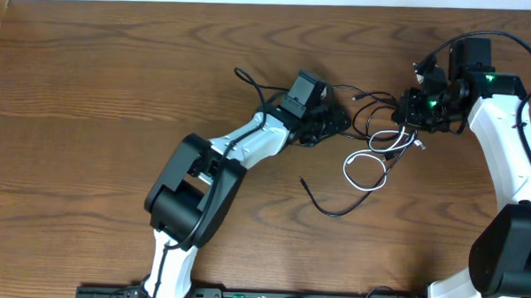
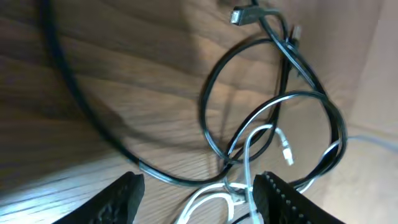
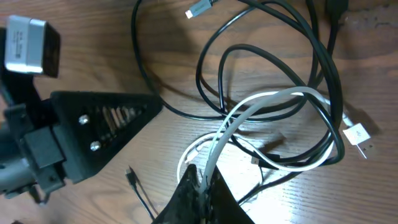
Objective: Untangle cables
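Patience here: right gripper [image 3: 202, 186] pinches the white cable [image 3: 273, 98]; left gripper [image 2: 198, 186], fingers apart and empty, should draw the black cable [image 3: 328, 74] gently away.

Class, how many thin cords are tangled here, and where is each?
2. The white cable loops at the tangle's centre, a stretch pinched in the right hand. The black cable coils through it, one end trailing below in the overhead view. None seem hidden.
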### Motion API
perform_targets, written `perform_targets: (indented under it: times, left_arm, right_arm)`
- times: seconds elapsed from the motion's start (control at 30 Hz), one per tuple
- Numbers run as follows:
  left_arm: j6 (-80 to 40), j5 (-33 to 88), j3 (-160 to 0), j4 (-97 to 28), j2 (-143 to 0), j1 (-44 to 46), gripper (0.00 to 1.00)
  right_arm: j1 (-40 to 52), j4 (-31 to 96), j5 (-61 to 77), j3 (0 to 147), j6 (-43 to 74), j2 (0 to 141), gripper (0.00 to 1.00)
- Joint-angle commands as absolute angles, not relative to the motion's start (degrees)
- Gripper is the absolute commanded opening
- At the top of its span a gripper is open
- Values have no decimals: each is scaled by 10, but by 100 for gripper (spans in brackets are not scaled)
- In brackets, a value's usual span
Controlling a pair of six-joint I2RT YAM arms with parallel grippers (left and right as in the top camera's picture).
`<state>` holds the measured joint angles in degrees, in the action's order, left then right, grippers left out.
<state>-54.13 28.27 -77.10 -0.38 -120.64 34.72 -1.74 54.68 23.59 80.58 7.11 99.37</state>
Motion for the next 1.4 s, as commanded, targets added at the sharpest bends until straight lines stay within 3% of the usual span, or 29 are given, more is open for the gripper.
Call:
perform_targets:
  times: [0.0,0.13,0.27,0.5,0.7,0.77,0.97,1.17,1.37]
  left_arm:
    - [-633,254,-771,19,-1242,368,60]
    - [-664,223,-771,23,-1254,377,59]
    - [-668,133,-771,23,-1256,392,51]
    - [-680,42,-771,55,-1269,417,49]
    - [-634,6,-771,79,-1286,423,27]
    - [-591,8,-771,88,-1286,423,8]
    - [-474,18,-771,67,-1262,401,7]
    - [-331,19,-771,-101,-1137,363,7]
    - [-190,45,-771,-270,-918,326,7]
  right_arm:
    - [-17,549,231,807,63,983,1]
    - [-17,549,228,807,63,983,1]
    - [-17,549,228,807,63,983,1]
    - [-17,548,226,807,63,983,1]
    - [-17,549,226,807,61,983,1]
    - [-17,551,226,807,61,983,1]
    - [-17,553,226,807,61,983,1]
    - [-17,546,226,807,61,983,1]
    - [-17,527,226,807,64,983,1]
